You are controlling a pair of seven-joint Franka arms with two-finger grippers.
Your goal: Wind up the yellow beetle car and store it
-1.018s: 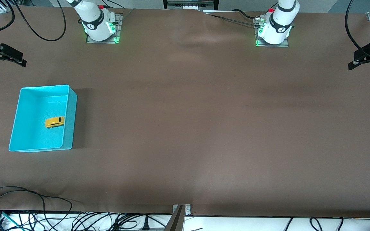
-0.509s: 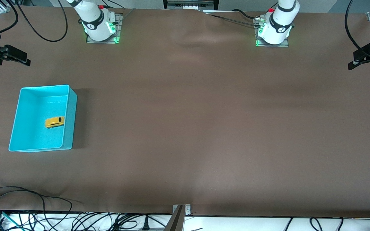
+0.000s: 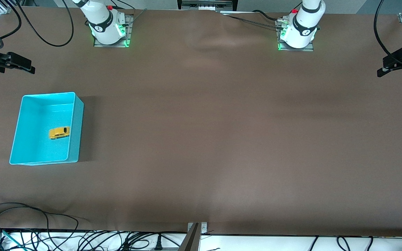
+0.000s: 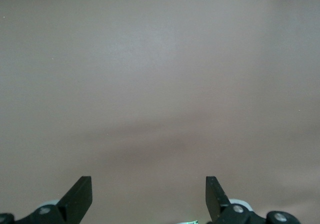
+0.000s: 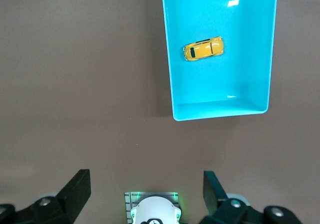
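The yellow beetle car lies on its wheels inside the turquoise bin, close to the bin wall that faces the table's middle. The bin stands at the right arm's end of the table. The right wrist view shows the car in the bin from above. My right gripper is open and empty, high over the table edge beside the bin; it also shows in the right wrist view. My left gripper is open and empty over the table's other end, seeing only bare table in its wrist view.
The right arm's base and the left arm's base stand along the table's back edge. Cables lie at the table's near edge. The brown table spreads bare between the bin and the left arm's end.
My right gripper has drifted slightly toward the bin. The left gripper, the car and the bin have not visibly moved.
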